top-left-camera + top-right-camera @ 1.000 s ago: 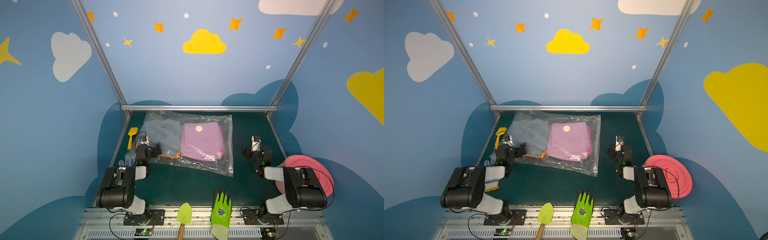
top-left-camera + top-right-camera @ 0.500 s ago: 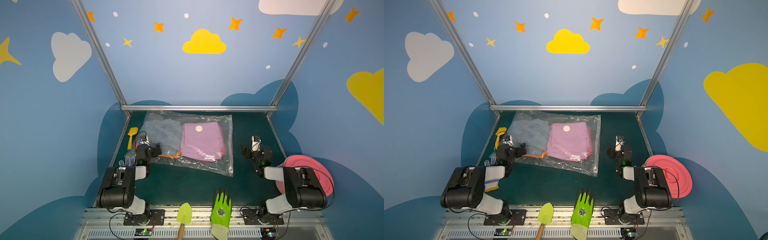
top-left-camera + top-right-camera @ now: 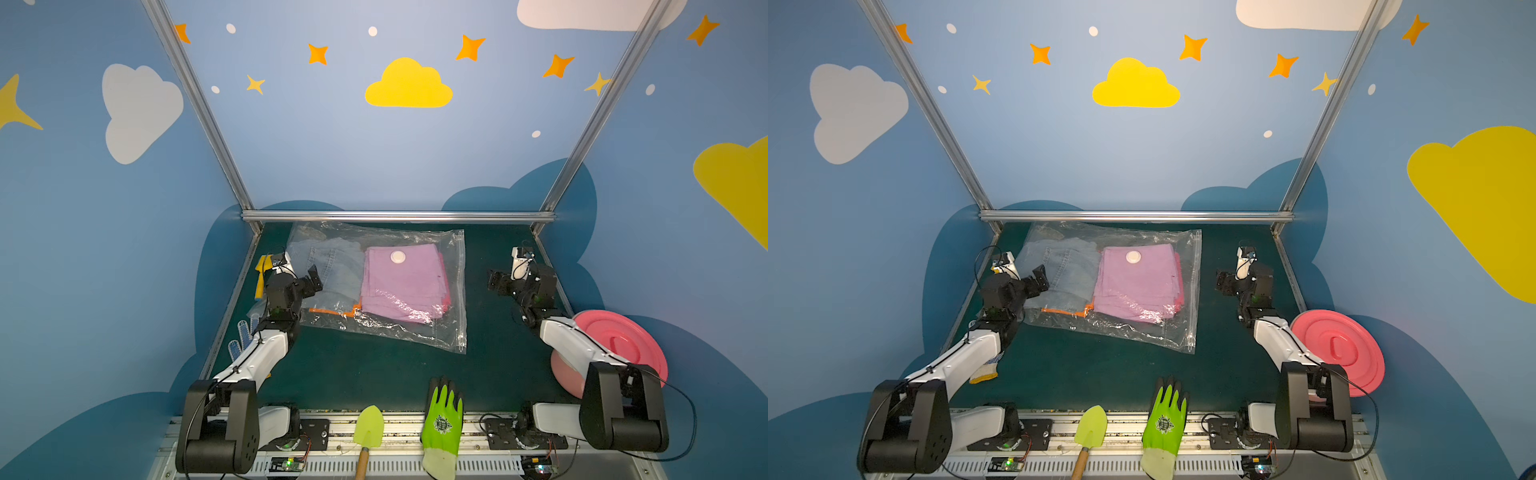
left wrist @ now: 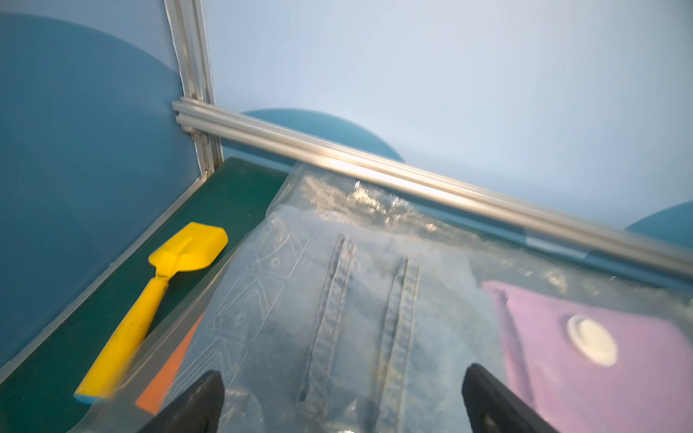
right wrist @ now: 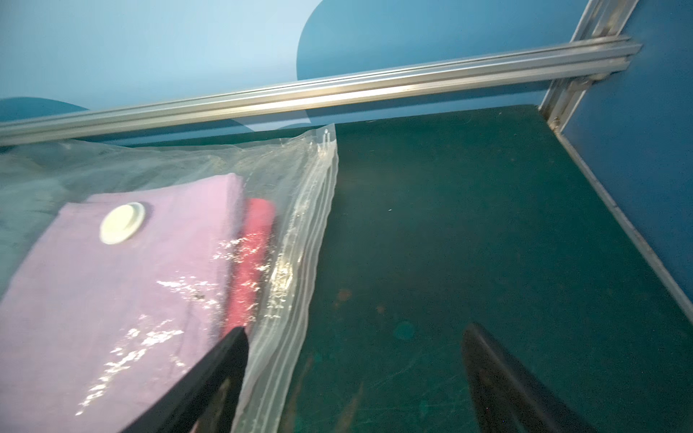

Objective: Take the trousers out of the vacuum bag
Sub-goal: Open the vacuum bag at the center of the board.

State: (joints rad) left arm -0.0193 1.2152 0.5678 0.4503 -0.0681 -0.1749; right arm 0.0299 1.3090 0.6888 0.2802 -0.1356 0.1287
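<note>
Hovering over the left end of the vacuum bag (image 3: pixel 415 332), the left gripper (image 4: pixel 341 408) is holding its jaws spread wide and gripping nothing, with a yellow scoop (image 4: pixel 168 285) lying just beside the bag. The bag is lying flat toward the back of the green table (image 3: pixel 374 382), and all the trousers are sitting inside it. The denim trousers (image 3: pixel 336 270) are lying over the orange trousers (image 3: pixel 332 311), then the lilac trousers (image 3: pixel 401 286) over the hot pink trousers (image 5: pixel 255 240). Past the zip strip (image 3: pixel 460 291), the right gripper (image 5: pixel 354 337) is standing wide open and empty, near the bag's edge.
</note>
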